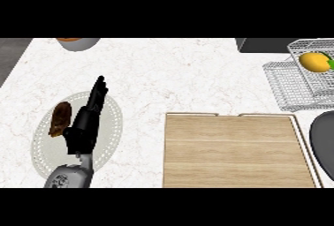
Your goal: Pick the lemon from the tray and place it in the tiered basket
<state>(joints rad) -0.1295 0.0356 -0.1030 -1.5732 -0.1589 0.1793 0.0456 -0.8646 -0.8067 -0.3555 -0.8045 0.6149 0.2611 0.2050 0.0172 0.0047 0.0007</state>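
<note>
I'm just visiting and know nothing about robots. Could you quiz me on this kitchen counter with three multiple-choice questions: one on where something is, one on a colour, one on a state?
1. Where is the yellow lemon?
A. on the wooden tray
B. in the white wire tiered basket
C. on the plate

2. What colour is the robot's left hand?
A. black
B. white
C. red

3. How are that hand's fingers?
A. curled round the lemon
B. straight, holding nothing
C. pinching the tray

Answers: 1 B, it lies in the basket's upper tier; 2 A, plainly black; 3 B, they are straight over the round white plate.

one head view looks steeply down onto the counter [195,75], forearm entering from the lower edge.
</note>
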